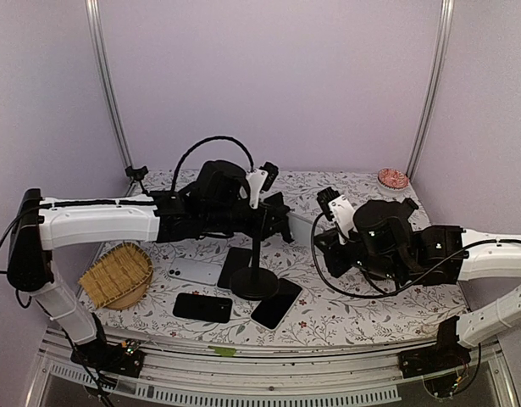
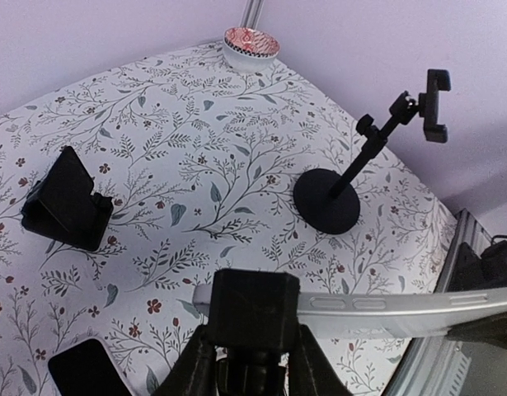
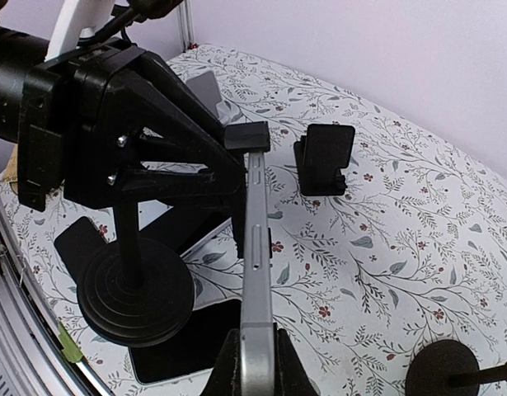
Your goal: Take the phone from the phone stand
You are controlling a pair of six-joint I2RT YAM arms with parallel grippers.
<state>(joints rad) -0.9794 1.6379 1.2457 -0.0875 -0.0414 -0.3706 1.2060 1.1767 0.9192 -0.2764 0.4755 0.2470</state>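
The bench [image 1: 353, 314] has a leafy cloth on it. The left arm [image 1: 99, 222] reaches in from the left of the top view to the middle. The right arm [image 1: 489, 259] comes in from the right. Between them is the phone stand [image 1: 254, 282], with its round foot held up off the bench and its thin pole going up.

The phone [image 3: 255, 247] is not out yet. It sits up in the air at the top of the stand. In the right wrist view you see its thin silver edge. Its long side runs from the bottom middle of the frame straight up to the black clamp [image 3: 246, 136] just above the middle. In the left wrist view the same edge runs from the lower middle out to the right edge.

The right pincer [image 3: 253, 363] is clenched on the near end of the phone. The left pincer [image 2: 251, 351] looks clenched round the clamp, though its tips are hard to see. So the phone lies like a bridge from one pincer to the other. The right arm has the phone, so I think the pull should go along that long side, away from the clamp.
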